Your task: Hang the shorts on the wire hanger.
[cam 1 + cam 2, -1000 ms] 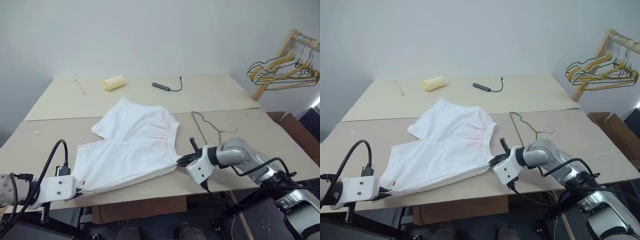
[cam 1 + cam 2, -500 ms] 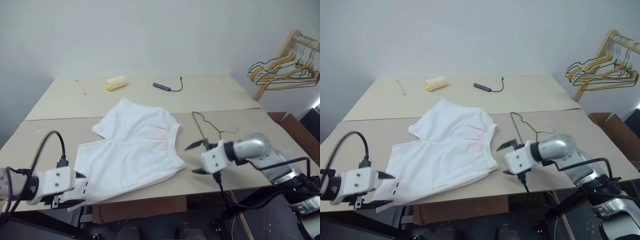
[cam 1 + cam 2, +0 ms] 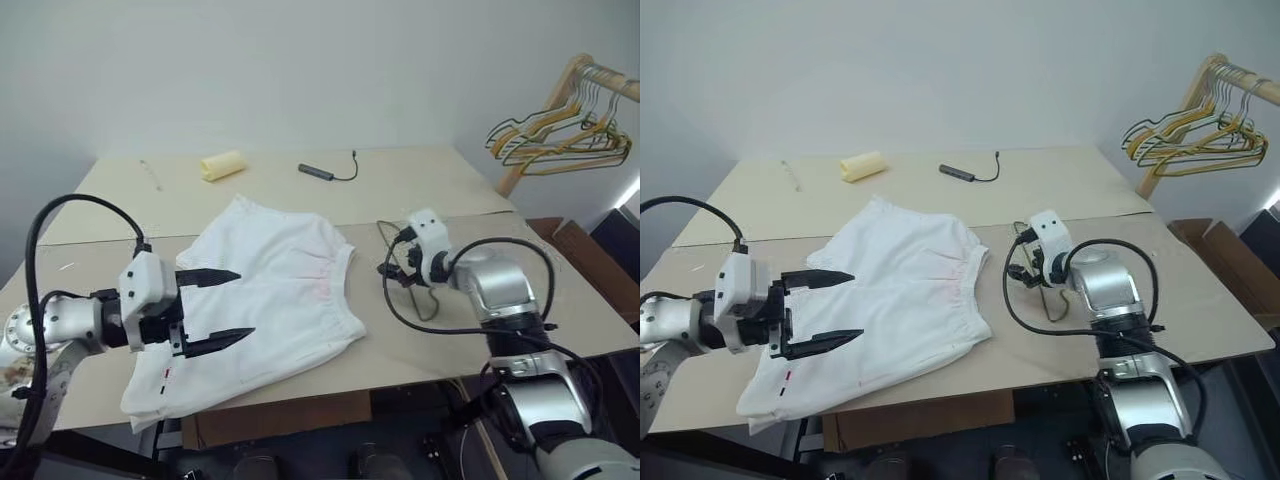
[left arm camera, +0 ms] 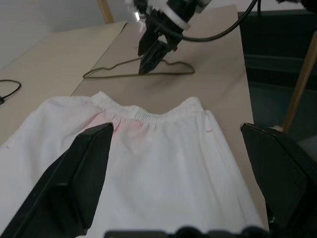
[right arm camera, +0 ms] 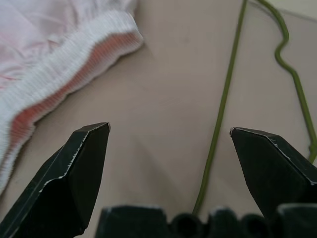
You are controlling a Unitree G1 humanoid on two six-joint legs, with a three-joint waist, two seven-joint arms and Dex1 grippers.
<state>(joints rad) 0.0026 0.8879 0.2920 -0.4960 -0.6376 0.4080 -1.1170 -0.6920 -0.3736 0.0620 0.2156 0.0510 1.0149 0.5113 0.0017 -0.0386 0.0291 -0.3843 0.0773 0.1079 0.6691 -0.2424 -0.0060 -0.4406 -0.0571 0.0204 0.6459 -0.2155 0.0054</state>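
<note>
Your shorts [image 3: 268, 290] lie spread flat on the counter [image 3: 560, 300], near its front edge, with the gathered elastic waistband toward your right side and a faint pink stain just inside it. One leg reaches back toward the middle seam of the counter; the other runs to the front left corner, where a small dark mark shows near the hem.

Just beside the waistband, apart from the cloth, lies the wire hanger [image 4: 148, 73], flat on the counter.

Your right gripper [image 3: 398, 268] hangs over the hanger with its jaws spread wide and nothing between them; in its wrist view one thin wire runs between the two black fingers [image 5: 74, 173], with the waistband edge off to one side.

Your left gripper [image 3: 228, 305] hovers above the near leg of the shorts, pointing across them toward the waistband, released as well and holding nothing.

Farther back on the counter you have a pale yellow roll [image 3: 222, 165] and a dark stick with a cable [image 3: 320, 172]. Off to the right, a wooden rack [image 3: 560, 110] carries more wire hangers [image 3: 560, 140].
</note>
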